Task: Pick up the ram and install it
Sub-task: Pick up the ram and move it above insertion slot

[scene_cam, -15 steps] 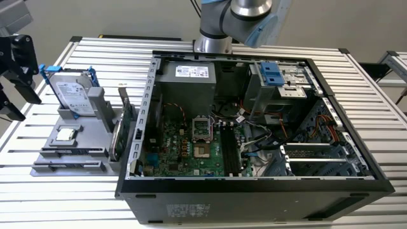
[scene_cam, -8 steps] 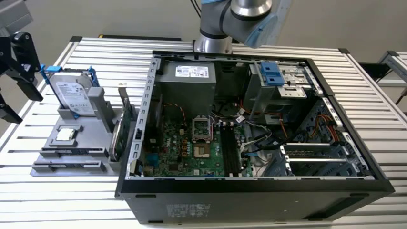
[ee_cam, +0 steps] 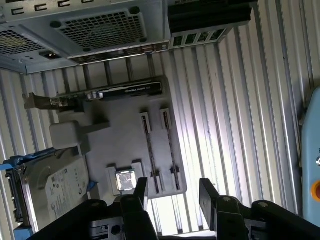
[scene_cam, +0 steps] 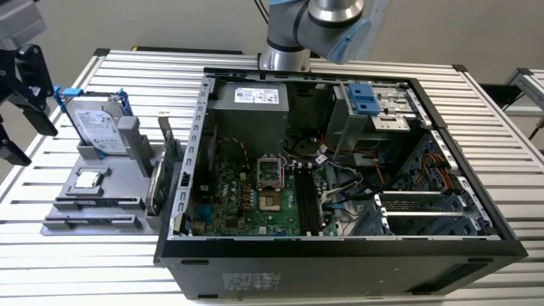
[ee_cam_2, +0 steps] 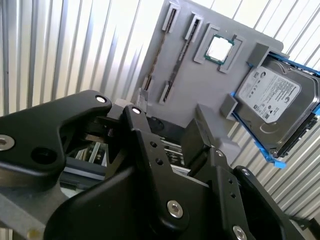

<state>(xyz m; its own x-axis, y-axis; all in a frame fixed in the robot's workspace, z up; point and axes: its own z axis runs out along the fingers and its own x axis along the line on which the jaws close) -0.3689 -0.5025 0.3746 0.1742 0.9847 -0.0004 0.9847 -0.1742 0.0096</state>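
Ram [ee_cam: 150, 150]: stands on edge, in the first wrist view, in a long slot of the grey holder [ee_cam: 120, 135], on the side nearer the processor chip [ee_cam: 125, 180], with a twin dark strip [ee_cam: 170, 145] in the next slot; kept upright, probably, to leave the top edge free for a pinch from above. Shares the holder with a hard drive [ee_cam: 55, 185] in a blue frame and a green card [ee_cam: 115, 92], each in its own recess, likely to fix every part at a known spot. Framed by the gripper [ee_cam: 172, 196], spread wide and empty, poised near the holder's slot end without contact. Second wrist view: ram [ee_cam_2: 183, 54] untouched in the holder, black fingers [ee_cam_2: 145, 145] parted, nothing between. Exterior view: holder [scene_cam: 119, 194] on the slatted worktop [scene_cam: 153, 83], just beside the open computer case [scene_cam: 340, 268]; gripper [scene_cam: 30, 137] raised beside the holder, on its side away from the case; long black sockets [scene_cam: 307, 197] inside the case seemingly unfilled, so nothing installed yet by the look of it.
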